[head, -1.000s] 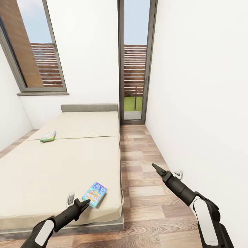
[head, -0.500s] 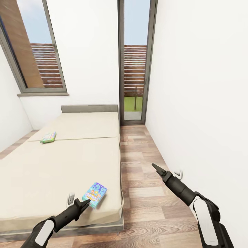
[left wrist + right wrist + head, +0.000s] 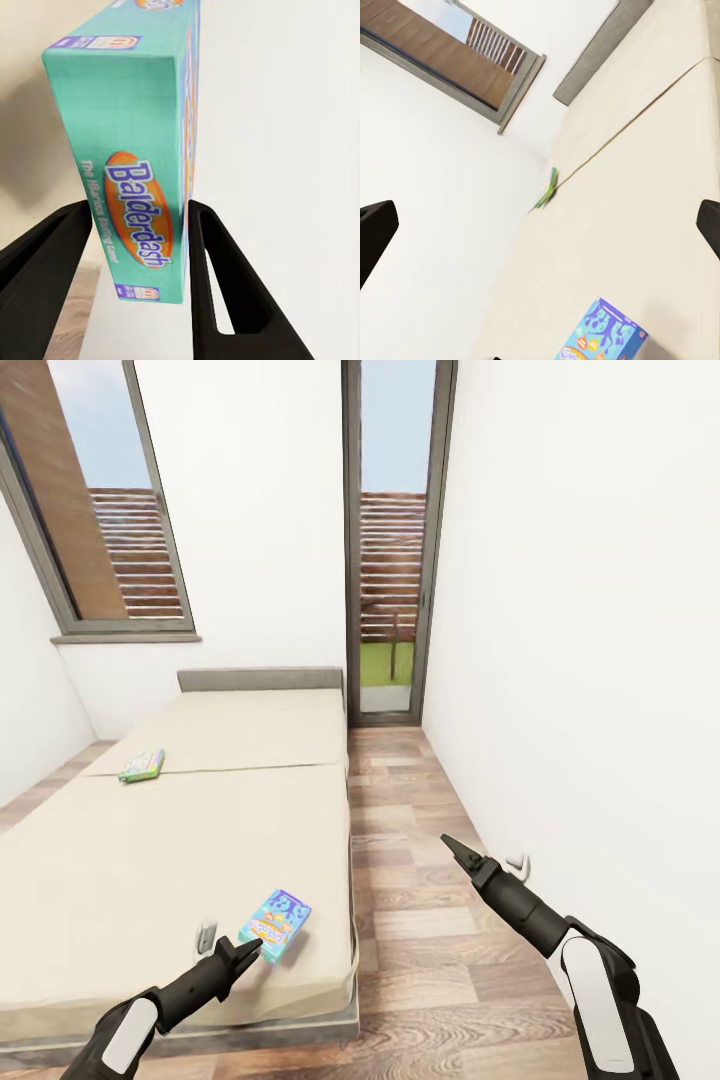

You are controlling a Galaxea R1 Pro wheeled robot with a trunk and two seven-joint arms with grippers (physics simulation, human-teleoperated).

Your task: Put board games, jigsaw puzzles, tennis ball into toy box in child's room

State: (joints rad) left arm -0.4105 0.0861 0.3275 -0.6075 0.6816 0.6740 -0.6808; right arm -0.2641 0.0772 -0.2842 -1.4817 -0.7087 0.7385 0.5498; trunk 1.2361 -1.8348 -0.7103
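1. Fingers of the left gripper (image 3: pixel 248 949) show in the head view just at the near end of the light blue board game (image 3: pixel 275 925), which they hold above the bed (image 3: pixel 150 860) close to its right edge. The right gripper (image 3: pixel 449 846) points out over the wood floor (image 3: pixel 420 920) with its fingers spread open. A green-edged board game (image 3: pixel 142 765) lies far up the bed, near the seam in the mattress. Against the earlier pictures the whole scene sits slightly lower, which is a shift of the camera; the green-edged box keeps its place on the bed, and the blue one stays with the left gripper.
2. Left wrist view: the teal end of the box, printed "Balderdash" (image 3: pixel 135 195), stands between the two black fingers (image 3: pixel 225 300), which are spread to either side of it, close along its faces. This lettering is unreadable from the head.
3. Right wrist view: the blue box's cover (image 3: pixel 604 334) shows above the beige mattress and the green-edged box (image 3: pixel 547 187) lies on it, well apart.
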